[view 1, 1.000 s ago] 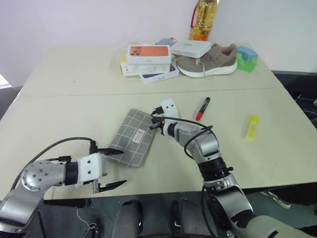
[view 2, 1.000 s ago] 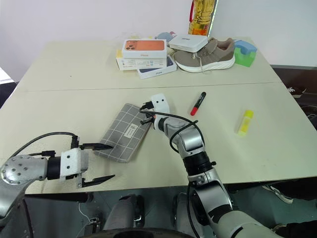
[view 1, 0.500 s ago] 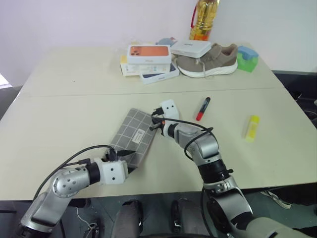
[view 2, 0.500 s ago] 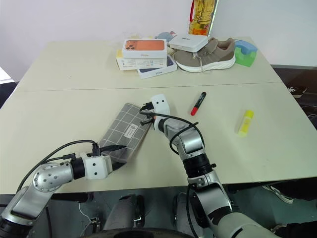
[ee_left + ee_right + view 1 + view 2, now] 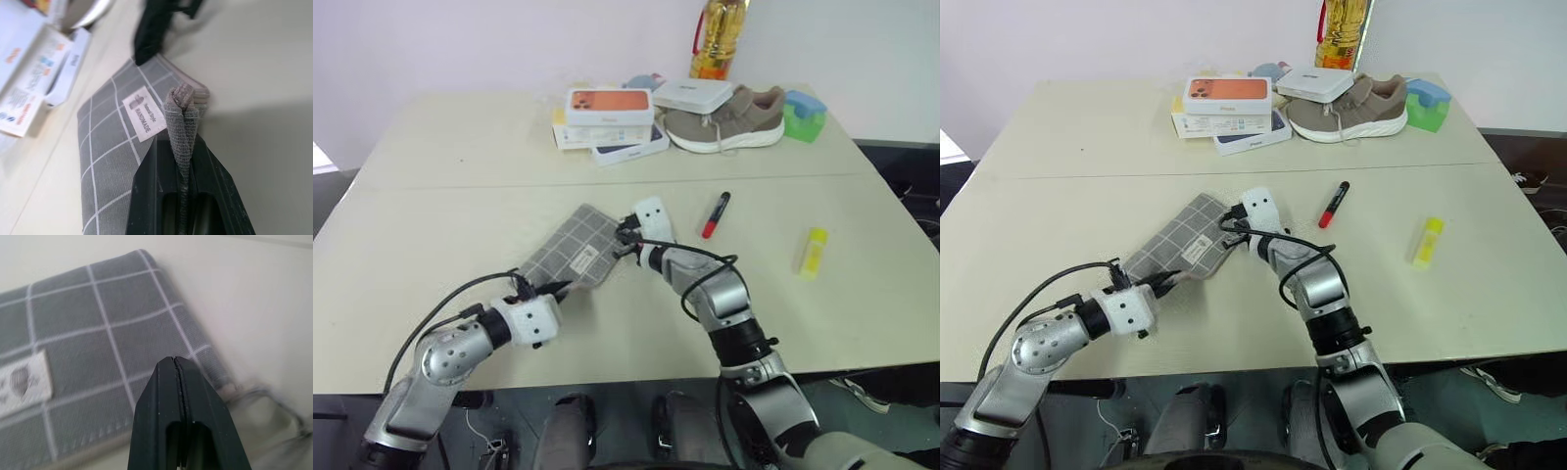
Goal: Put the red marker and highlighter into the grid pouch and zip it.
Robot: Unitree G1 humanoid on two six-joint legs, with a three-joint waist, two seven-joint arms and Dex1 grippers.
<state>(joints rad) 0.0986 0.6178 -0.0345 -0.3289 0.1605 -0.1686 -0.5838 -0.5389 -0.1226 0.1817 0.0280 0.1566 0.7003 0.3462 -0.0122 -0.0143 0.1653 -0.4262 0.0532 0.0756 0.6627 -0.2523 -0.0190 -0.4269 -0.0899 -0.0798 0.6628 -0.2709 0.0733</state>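
L gripper (image 5: 183,147) is clamped on a bunched corner of the grid pouch (image 5: 570,253); in the L wrist view the grey fabric stands pinched up between the two black fingers, jaws closed hard on it, rest of the pouch running away ahead of the tips w/ its white label patch (image 5: 143,113) facing up. Prob. an anchor hold: pin one end so the pouch can't slide while the other arm loads it. R gripper (image 5: 177,377) sits at the opposite end, fingers pressed together w/ nothing visible between them, tips just over the pouch's edge; the ring pull (image 5: 264,404) lies blurred just beside the jaws, to one side, not in them. So R looks like it's leaving the puller rather than holding it, can't tell if the tips touch fabric. Pouch appears already unzipped and flat on the table (image 5: 440,196). Red marker (image 5: 714,213) lies on the table beyond and to the R of the R jaws, near but apart; highlighter (image 5: 811,251) well apart further R. Neither loaded yet, so task is early: picking up the red marker comes next.
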